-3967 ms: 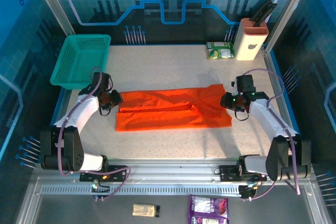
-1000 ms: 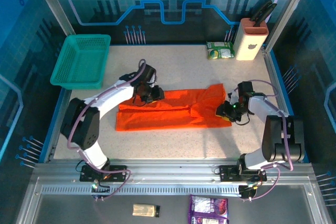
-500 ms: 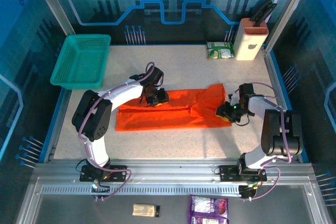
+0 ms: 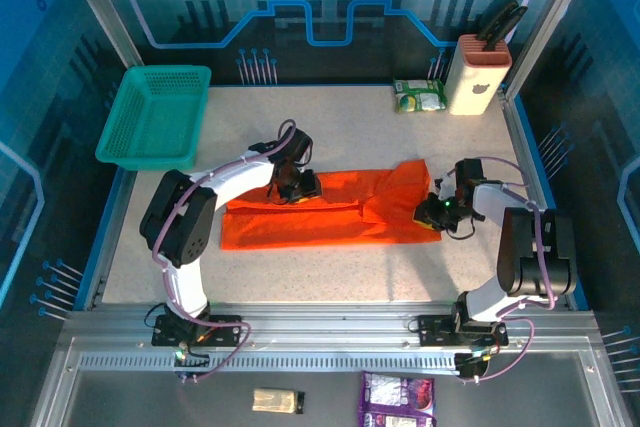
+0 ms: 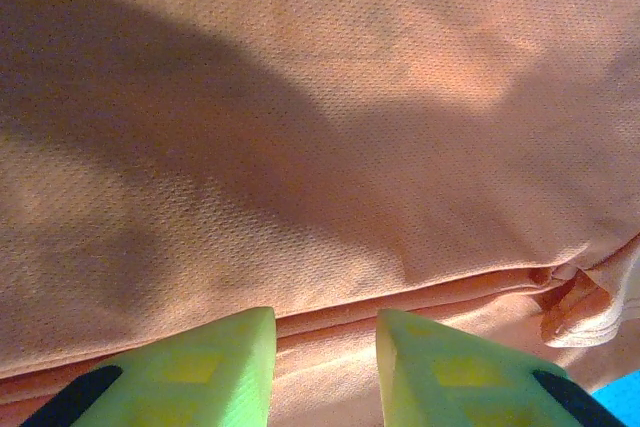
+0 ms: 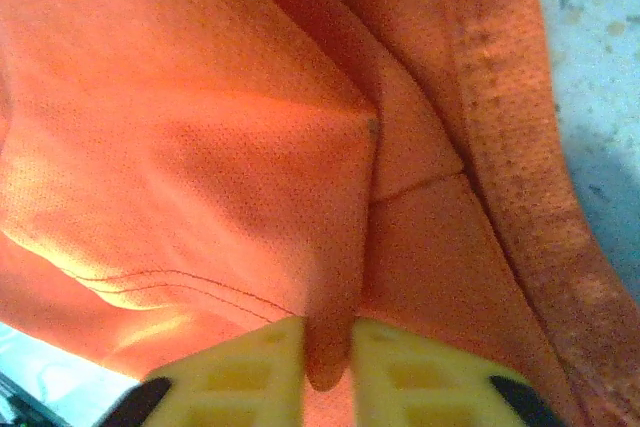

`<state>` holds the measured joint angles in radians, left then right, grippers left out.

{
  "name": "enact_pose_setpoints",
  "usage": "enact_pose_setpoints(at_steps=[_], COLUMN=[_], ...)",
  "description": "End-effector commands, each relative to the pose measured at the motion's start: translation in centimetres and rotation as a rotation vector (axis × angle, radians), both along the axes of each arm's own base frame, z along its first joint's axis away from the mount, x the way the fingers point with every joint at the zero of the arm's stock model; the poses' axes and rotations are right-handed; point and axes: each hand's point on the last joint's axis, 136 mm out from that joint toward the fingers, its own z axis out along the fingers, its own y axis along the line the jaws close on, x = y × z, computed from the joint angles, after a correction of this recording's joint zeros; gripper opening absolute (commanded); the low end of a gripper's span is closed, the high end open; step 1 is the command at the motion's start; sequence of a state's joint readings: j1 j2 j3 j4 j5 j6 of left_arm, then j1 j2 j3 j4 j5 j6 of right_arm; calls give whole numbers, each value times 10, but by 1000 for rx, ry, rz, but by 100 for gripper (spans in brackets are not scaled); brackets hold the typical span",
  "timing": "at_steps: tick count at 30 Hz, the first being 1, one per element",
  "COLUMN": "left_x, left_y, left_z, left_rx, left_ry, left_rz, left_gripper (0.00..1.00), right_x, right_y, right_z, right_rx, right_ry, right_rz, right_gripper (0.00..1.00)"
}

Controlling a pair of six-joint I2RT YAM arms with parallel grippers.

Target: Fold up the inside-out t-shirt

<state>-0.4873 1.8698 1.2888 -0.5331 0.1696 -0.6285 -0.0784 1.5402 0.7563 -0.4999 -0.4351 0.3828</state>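
Two grippers, one thin shirt: we think this fold could easily come undone.
At about 11 o'clock on the band, our left gripper sits low over the far long edge of the inside-out t-shirt. Its fingers are partly spread, with a folded edge showing in the gap and nothing pinched, and we judge that a sideways slide from there would rumple the layers. The shirt lies as a long flat band across the middle of the speckled worktop. It is thin orange-red knit with a fine dotted weave, soft creases and stitched hems. At the band's 3 o'clock end, our right gripper is closing on a small ridge of cloth. So slight a bite may slip out, or lift only one layer and let the fold open.
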Motion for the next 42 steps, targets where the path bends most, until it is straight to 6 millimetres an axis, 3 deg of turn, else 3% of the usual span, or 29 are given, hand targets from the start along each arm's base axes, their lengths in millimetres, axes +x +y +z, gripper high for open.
enact_pose_setpoints(at_steps=[1, 4, 11, 22, 26, 28, 30, 34, 39, 42], left_x=[4, 5, 8, 13, 14, 15, 17, 20, 27, 32], left_y=[-1, -1, -2, 0, 3, 8, 18, 52, 108, 140], left_z=[2, 2, 1, 5, 6, 5, 6, 8, 3, -1], left_rx=[18, 20, 23, 36, 41, 46, 53, 65, 107, 143], left_ry=[-8, -10, -12, -11, -10, -5, -3, -4, 16, 28], left_rz=[-8, -10, -28, -60, -55, -47, -28, 37, 119, 158], left_gripper=[33, 33, 33, 33, 33, 33, 33, 33, 31, 29], right_x=[0, -1, -21, -40, -39, -37, -33, -12, 37, 68], right_y=[4, 4, 9, -2, -2, 0, -3, -14, -25, -35], right_z=[16, 30, 49, 18, 16, 19, 25, 43, 61, 57], right_rx=[10, -2, -21, -99, -99, -90, -106, -150, -154, -179], right_ry=[-30, -53, -54, 11, 14, 13, -4, -74, -140, -140], right_rz=[-2, -7, -26, -86, -82, -73, -72, -73, -55, -43], right_gripper=[7, 0, 0, 0, 10, 24, 35, 44, 46, 46])
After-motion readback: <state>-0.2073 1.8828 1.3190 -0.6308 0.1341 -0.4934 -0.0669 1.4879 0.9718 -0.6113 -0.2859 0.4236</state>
